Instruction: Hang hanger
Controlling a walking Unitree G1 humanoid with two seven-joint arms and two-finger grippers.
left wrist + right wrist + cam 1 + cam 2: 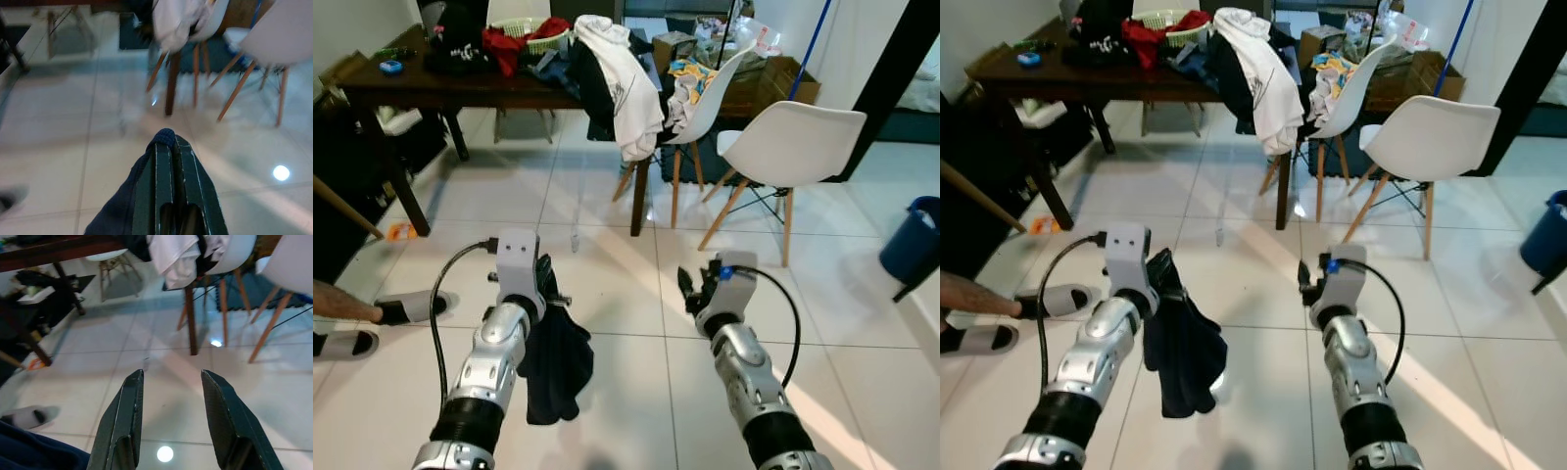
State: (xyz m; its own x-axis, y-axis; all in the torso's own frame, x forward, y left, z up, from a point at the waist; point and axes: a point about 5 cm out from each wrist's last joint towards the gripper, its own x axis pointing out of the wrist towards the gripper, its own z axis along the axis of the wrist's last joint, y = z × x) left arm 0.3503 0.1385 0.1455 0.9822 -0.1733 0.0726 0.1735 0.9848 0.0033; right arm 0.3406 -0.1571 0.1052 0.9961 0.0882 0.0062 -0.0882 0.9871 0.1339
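My left gripper (pixel 546 279) is raised in front of me over the tiled floor, shut on a dark navy garment (pixel 556 362) that hangs limp below it. In the left wrist view the cloth (pixel 117 215) wraps over the closed fingers (pixel 168 161). A thin metal piece (pixel 560 300) pokes out beside the fingers; I cannot tell whether it is part of a hanger. My right gripper (pixel 695 286) is held at the same height to the right, open, with nothing between its fingers (pixel 127 416).
A dark wooden table (pixel 440 90) piled with clothes stands ahead. A white shirt (pixel 628 88) hangs off its corner. Two white chairs (pixel 798 142) stand to the right, with a blue bin (pixel 913 240) further right. A person's limb (pixel 342 304) and slippers (pixel 411 309) are at the left.
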